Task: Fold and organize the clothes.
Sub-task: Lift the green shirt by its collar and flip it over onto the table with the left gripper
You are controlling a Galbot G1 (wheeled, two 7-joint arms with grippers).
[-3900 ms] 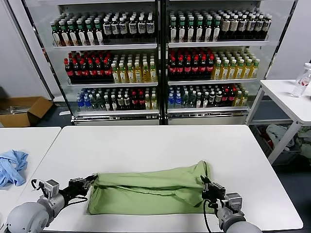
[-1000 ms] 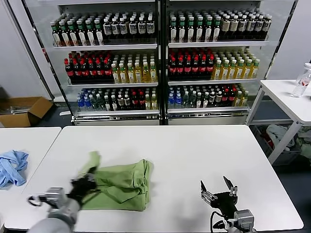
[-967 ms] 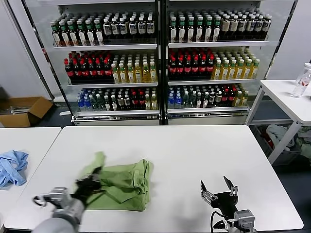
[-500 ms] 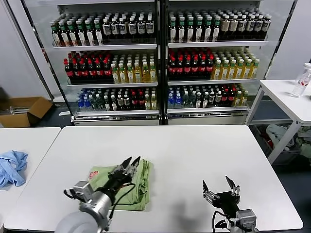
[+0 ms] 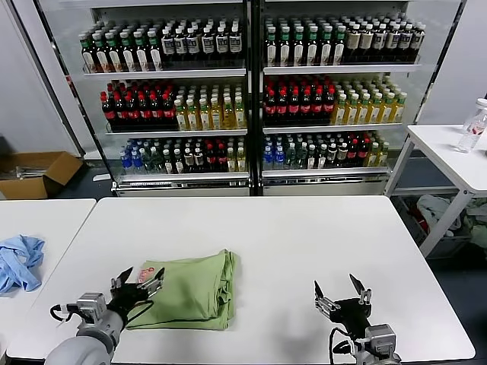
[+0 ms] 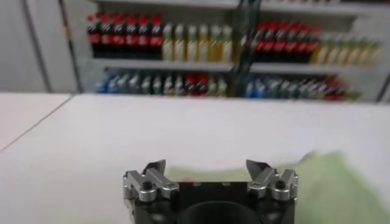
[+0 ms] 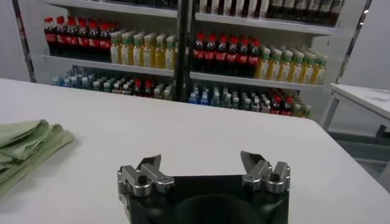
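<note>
Both open — the left gripper (image 5: 137,286), at the folded shirt's (image 5: 190,290) nine o'clock edge, could snag it while withdrawing — the right gripper (image 5: 339,294) idles empty.

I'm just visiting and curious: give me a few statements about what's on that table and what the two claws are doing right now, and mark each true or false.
1. The green shirt lies folded on the white table. True.
2. The left gripper is clamped on the shirt. False: it is open at the shirt's edge.
3. The right gripper holds a bottle. False: it is open and empty, apart from the shirt.
4. A blue cloth lies on the neighbouring table. True.
</note>
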